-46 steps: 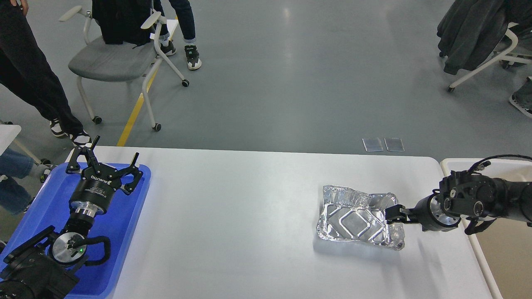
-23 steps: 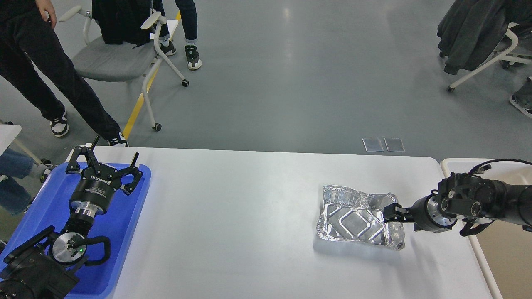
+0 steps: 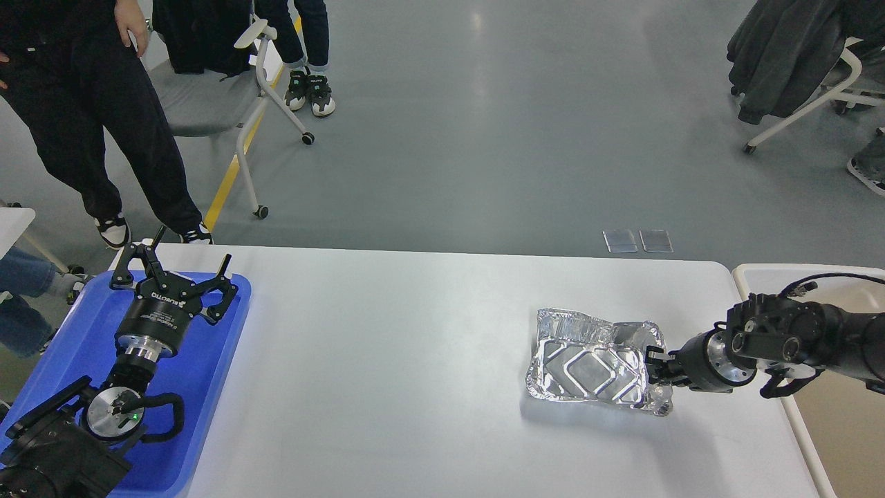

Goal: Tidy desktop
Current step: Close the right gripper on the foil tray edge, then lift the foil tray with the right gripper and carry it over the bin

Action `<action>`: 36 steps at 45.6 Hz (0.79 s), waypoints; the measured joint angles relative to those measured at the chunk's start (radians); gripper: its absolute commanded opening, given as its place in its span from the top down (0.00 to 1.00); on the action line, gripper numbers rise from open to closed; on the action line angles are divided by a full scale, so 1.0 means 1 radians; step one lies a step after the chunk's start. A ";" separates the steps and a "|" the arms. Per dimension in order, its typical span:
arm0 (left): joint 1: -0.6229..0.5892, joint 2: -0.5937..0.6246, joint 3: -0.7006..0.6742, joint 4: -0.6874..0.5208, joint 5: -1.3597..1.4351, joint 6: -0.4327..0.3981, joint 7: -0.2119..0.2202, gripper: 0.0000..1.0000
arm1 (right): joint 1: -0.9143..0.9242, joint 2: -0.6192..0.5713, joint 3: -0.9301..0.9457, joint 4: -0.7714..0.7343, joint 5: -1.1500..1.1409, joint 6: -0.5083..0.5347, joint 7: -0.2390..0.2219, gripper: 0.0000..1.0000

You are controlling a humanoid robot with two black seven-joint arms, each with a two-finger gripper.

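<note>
- The fingers of the right gripper [image 3: 651, 364] are seen small and dark against the crumpled foil tray [image 3: 594, 362]; whether they are closed on its rim cannot be told.
- The near edge of the desktop [image 3: 415, 360] is cut off by the bottom of the picture.
- The blue tray [image 3: 200, 387] is largely covered by the left arm, and its near corner is cut off at the bottom.
- The beige bin [image 3: 830, 415] is cropped at the right edge and partly hidden behind the right arm.
- The person in black [image 3: 90, 104] is cut off above the waist by the top edge.
- The grey chair [image 3: 207, 104] is partly hidden behind that person.
</note>
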 measured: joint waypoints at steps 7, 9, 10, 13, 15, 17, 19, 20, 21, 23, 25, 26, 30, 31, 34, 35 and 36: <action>0.000 0.000 0.000 0.000 0.000 0.000 0.000 0.01 | 0.012 -0.012 0.001 0.009 0.007 0.001 0.000 1.00; 0.000 0.000 0.000 0.000 0.000 0.000 0.000 0.01 | 0.016 -0.015 0.001 0.012 0.008 0.002 0.000 1.00; 0.000 0.000 0.000 0.000 0.000 0.000 0.000 0.01 | 0.019 -0.016 0.001 0.014 0.008 0.002 0.000 1.00; 0.000 0.000 0.000 0.000 0.000 0.001 0.000 0.01 | 0.028 -0.021 0.001 0.021 0.010 0.002 0.000 1.00; 0.000 0.000 0.000 0.000 0.000 0.001 0.000 0.01 | 0.037 -0.027 0.001 0.032 0.010 0.003 0.000 1.00; 0.000 0.000 0.000 0.000 0.000 0.001 0.000 0.01 | 0.051 -0.039 0.001 0.050 0.010 0.003 0.000 1.00; 0.000 0.000 0.000 0.000 0.000 0.001 0.000 0.01 | 0.072 -0.057 0.001 0.078 0.010 0.004 0.000 1.00; 0.000 0.000 0.000 0.000 0.000 0.001 0.000 0.01 | 0.077 -0.061 0.001 0.085 0.010 0.004 0.000 1.00; 0.000 0.000 0.000 0.000 0.000 0.001 0.000 0.01 | 0.084 -0.067 0.001 0.095 0.009 0.005 0.000 1.00; 0.000 0.000 0.000 0.000 0.000 0.001 0.000 0.01 | 0.111 -0.089 0.001 0.127 0.005 0.007 0.000 1.00; 0.000 0.000 0.000 0.000 0.000 0.001 0.000 0.01 | 0.140 -0.111 -0.002 0.156 0.003 0.010 0.000 1.00; 0.000 0.000 0.000 0.000 0.000 0.001 0.000 0.01 | 0.149 -0.115 -0.003 0.168 0.002 0.012 -0.001 1.00; 0.000 0.000 0.000 0.000 0.000 0.001 0.000 0.01 | 0.204 -0.143 -0.014 0.224 -0.003 0.028 0.000 1.00; 0.000 0.000 0.000 0.000 0.000 0.001 0.000 0.01 | 0.220 -0.150 -0.018 0.236 -0.005 0.032 -0.001 1.00; 0.000 0.000 0.000 0.000 0.000 0.001 0.000 0.01 | 0.272 -0.165 -0.038 0.276 -0.015 0.048 0.000 1.00; 0.000 0.000 0.000 0.000 0.000 0.001 0.000 0.01 | 0.290 -0.169 -0.047 0.286 -0.019 0.053 0.000 1.00; 0.000 0.000 0.000 0.000 0.000 0.001 0.000 0.01 | 0.312 -0.174 -0.057 0.300 -0.023 0.059 0.000 1.00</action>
